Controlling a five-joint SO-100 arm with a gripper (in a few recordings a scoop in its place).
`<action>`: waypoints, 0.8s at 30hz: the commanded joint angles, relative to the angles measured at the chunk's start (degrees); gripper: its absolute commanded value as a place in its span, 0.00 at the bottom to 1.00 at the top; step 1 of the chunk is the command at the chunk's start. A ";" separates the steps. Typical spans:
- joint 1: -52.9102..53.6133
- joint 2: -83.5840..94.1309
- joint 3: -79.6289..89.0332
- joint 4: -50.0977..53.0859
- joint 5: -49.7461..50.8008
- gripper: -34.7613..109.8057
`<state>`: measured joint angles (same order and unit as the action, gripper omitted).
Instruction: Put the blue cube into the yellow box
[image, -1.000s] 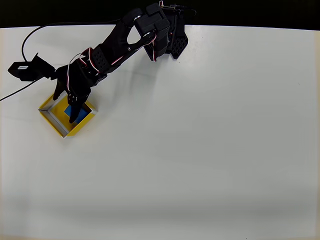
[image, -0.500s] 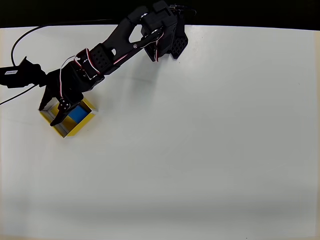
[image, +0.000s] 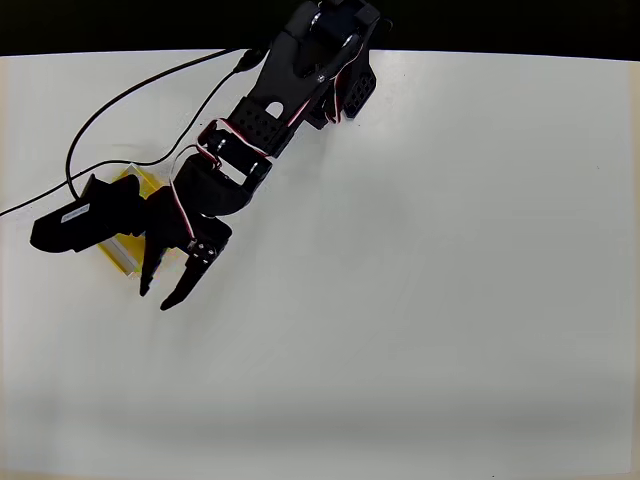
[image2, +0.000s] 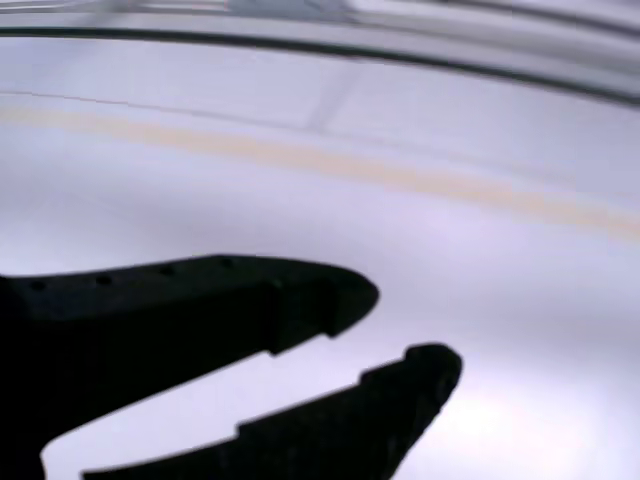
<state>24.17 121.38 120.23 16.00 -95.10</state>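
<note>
From overhead, the black two-finger gripper (image: 165, 294) of the jointed plastic arm (image: 262, 112) hangs over bare table, its two tapered, pointed fingers (image: 187, 284) spread with white surface showing between them: jaws released, nothing held. Red-and-white wires loop along the arm's matte black links, which run down from the base at the top edge toward the lower left.

The shallow square yellow box (image: 127, 250) with pale rims sits just up-left of the fingertips, and most of it is covered: the wrist and the black block-shaped camera housing (image: 82, 222) stand right across it, so only a yellow corner above the housing and a whitish rim strip below it peek out. The small bright-blue cube cannot be seen here; whether it lies inside the box I cannot tell, as the arm hides the floor. A thin black cable (image: 120, 100) curves from the housing up across the smooth white table (image: 450, 280) to the dark edge at the top.

The wrist view gives the close look: both fingers (image2: 200, 310) as blurred black silhouettes with small holes along the upper one, a clear gap between them, glossy white table (image2: 480, 270) beyond, and a faint tan stripe (image2: 300, 155) across it.
</note>
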 joint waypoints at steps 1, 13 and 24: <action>-5.89 11.16 2.99 2.11 0.26 0.29; -14.33 33.05 28.39 12.66 2.20 0.28; -14.50 54.23 49.22 26.02 2.99 0.27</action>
<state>9.14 170.86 169.01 38.58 -92.20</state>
